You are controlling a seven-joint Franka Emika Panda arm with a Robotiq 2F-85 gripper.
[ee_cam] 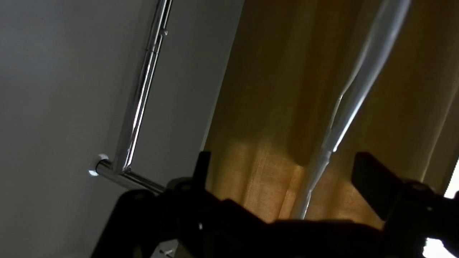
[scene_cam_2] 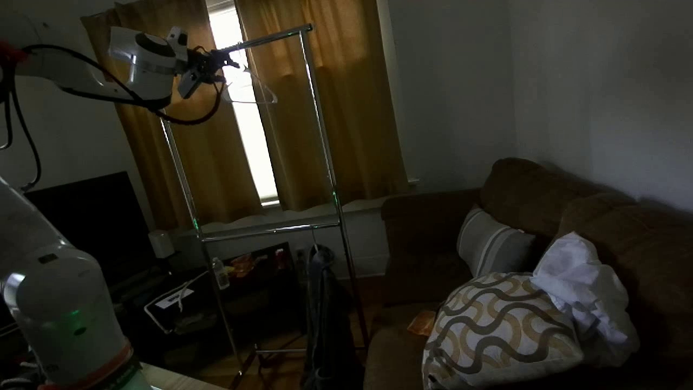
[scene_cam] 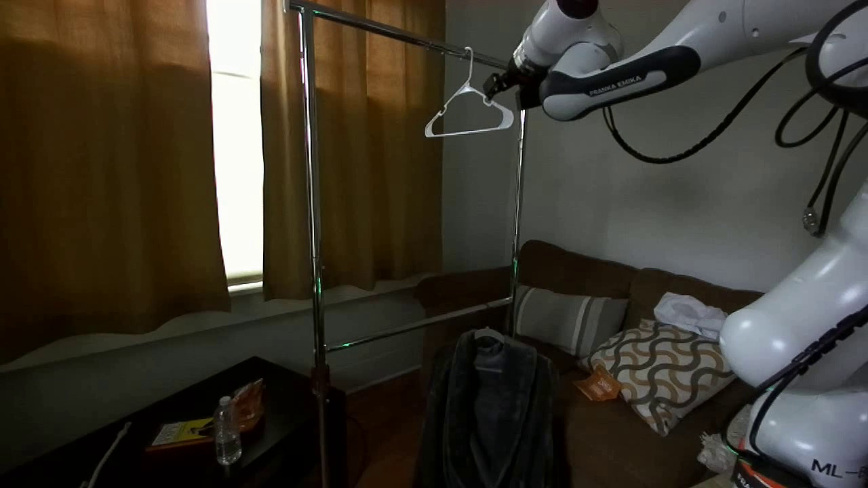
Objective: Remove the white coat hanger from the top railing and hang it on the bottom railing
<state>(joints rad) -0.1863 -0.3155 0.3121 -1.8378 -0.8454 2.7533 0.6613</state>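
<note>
The white coat hanger (scene_cam: 469, 133) hangs by its hook from the top railing (scene_cam: 380, 28). It shows faintly against the window in an exterior view (scene_cam_2: 252, 102), below the top railing (scene_cam_2: 276, 37). My gripper (scene_cam: 495, 85) is at the hanger's shoulder, just under the top railing; it also shows in an exterior view (scene_cam_2: 230, 58). In the wrist view my black fingers (ee_cam: 283, 154) are spread apart, with the hanger (ee_cam: 373, 64) seen edge-on between them. The top railing's end (ee_cam: 140, 182) shows at lower left. The bottom railing shows in both exterior views (scene_cam: 420, 324) (scene_cam_2: 270, 232).
A dark jacket (scene_cam: 495, 407) hangs on its own hanger from the bottom railing. The rack's chrome uprights (scene_cam: 312, 203) (ee_cam: 140, 100) stand either side. Curtains (scene_cam: 122, 169) are behind. A brown sofa (scene_cam_2: 427, 227) with pillows and a low black table with a bottle (scene_cam: 227, 434) stand nearby.
</note>
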